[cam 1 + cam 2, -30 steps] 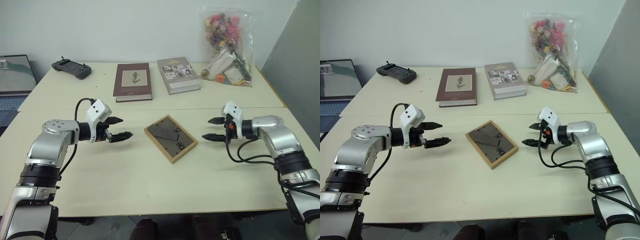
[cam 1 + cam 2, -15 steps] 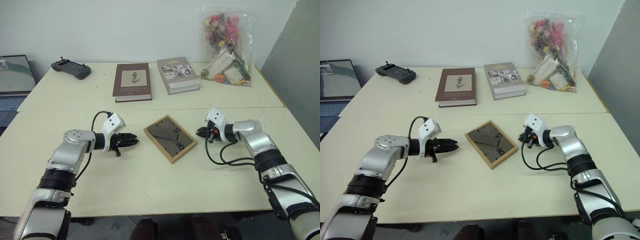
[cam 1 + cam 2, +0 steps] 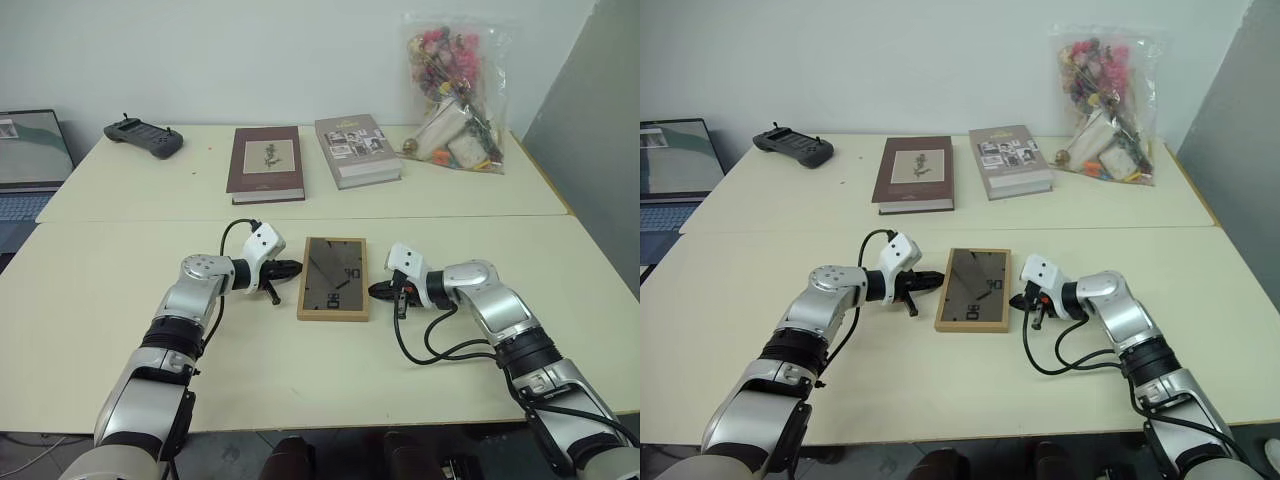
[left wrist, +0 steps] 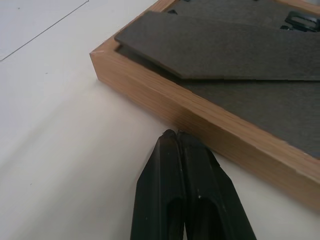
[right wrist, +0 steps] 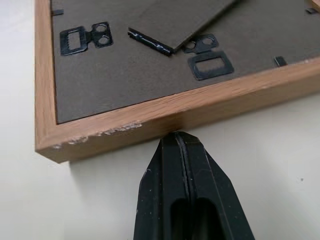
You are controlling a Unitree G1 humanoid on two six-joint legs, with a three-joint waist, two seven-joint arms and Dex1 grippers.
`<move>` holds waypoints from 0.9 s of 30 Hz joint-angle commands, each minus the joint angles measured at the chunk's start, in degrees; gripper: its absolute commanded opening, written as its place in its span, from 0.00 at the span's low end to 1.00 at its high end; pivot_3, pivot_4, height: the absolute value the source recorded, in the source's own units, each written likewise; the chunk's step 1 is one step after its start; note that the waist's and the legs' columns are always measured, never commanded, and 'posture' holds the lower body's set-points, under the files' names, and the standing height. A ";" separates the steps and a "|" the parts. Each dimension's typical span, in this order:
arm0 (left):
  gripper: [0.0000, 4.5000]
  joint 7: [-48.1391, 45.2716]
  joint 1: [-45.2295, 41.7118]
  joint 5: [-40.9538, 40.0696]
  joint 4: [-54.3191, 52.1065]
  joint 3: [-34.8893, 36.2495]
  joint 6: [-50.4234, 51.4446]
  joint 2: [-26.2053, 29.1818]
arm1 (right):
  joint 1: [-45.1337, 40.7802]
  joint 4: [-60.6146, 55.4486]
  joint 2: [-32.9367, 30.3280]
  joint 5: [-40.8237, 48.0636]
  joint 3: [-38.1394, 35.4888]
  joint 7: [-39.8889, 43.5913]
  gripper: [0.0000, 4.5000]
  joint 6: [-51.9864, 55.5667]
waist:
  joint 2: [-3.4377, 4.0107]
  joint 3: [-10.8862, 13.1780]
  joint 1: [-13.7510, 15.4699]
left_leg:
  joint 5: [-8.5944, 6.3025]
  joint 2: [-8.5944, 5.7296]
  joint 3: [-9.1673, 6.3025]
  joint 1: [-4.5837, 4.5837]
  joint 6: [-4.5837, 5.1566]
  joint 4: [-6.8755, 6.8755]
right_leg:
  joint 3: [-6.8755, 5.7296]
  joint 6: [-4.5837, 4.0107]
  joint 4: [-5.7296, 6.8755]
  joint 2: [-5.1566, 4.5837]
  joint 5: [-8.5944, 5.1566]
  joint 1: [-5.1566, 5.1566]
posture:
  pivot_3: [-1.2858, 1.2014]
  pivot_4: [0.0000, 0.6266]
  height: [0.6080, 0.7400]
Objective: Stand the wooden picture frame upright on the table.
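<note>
Lying face down on the tabletop (image 3: 120, 300), just short of the seam that crosses it, the picture frame (image 3: 334, 279) is found with its dark back panel and folded stand uppermost. From the maroon book (image 3: 265, 164) it is set well apart, toward the robot.

Handling is judged as follows. The frame appears light and stiff, with a narrow wooden rim and a flat board back. A glazed front is likely, so a drop onto its face is to be avoided. The rim is smooth and low, and little purchase is offered while it lies flat. Hold is best taken on the two long wooden edges, or one edge is to be lifted so that the rim can be pinched; the thin stand (image 5: 180, 22) looks weak and is not advised as a grip point.

The left tool (image 3: 291, 268) is fully closed with nothing in it, its tip set against the frame's left long edge. The right tool (image 3: 377, 291) is likewise fully closed and empty, its tip against the opposite long edge. Both forearms are held low and angled inward toward the frame, which is bracketed between the two tips.
</note>
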 commanded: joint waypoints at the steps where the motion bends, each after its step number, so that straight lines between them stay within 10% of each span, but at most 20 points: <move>1: 0.01 -1.24 0.83 0.97 -1.22 0.54 1.39 3.49 | 0.06 -2.89 -1.56 0.15 -1.29 -1.12 0.00 0.84 | 0.00 0.00 -0.07 | 0.00 0.00 0.00 0.00 0.00 0.00 | 0.00 0.00 0.00 0.00 0.00 0.00 | 0.52 0.24 1.00; 8: 0.10 -9.99 1.35 -6.51 0.21 5.34 14.06 8.65 | -5.69 7.31 1.32 -2.65 -2.51 -10.16 0.00 -3.40 | 0.01 0.00 -1.45 | 0.00 0.00 -0.04 0.06 0.00 -0.04 | 0.02 0.00 0.04 0.04 0.00 0.00 | 0.52 0.24 1.00; 19: 0.60 -20.05 -3.25 -18.62 7.97 8.90 55.12 11.93 | -9.45 17.24 5.35 -4.10 -1.96 -13.00 0.00 -9.01 | 0.00 -0.01 -2.00 | 0.02 -0.03 -0.06 0.03 -0.02 -0.03 | 0.02 0.00 -0.01 0.06 -0.01 0.01 | 0.52 0.24 1.00; 27: 0.94 -19.00 1.68 -22.14 -0.01 6.59 61.55 9.24 | -8.26 14.53 8.51 -4.16 -1.01 -13.15 0.00 -7.30 | 0.03 -0.05 -2.44 | 0.14 -0.02 -0.11 0.10 -0.25 -0.03 | 0.13 0.00 0.06 0.07 -0.01 0.01 | 0.52 0.24 1.00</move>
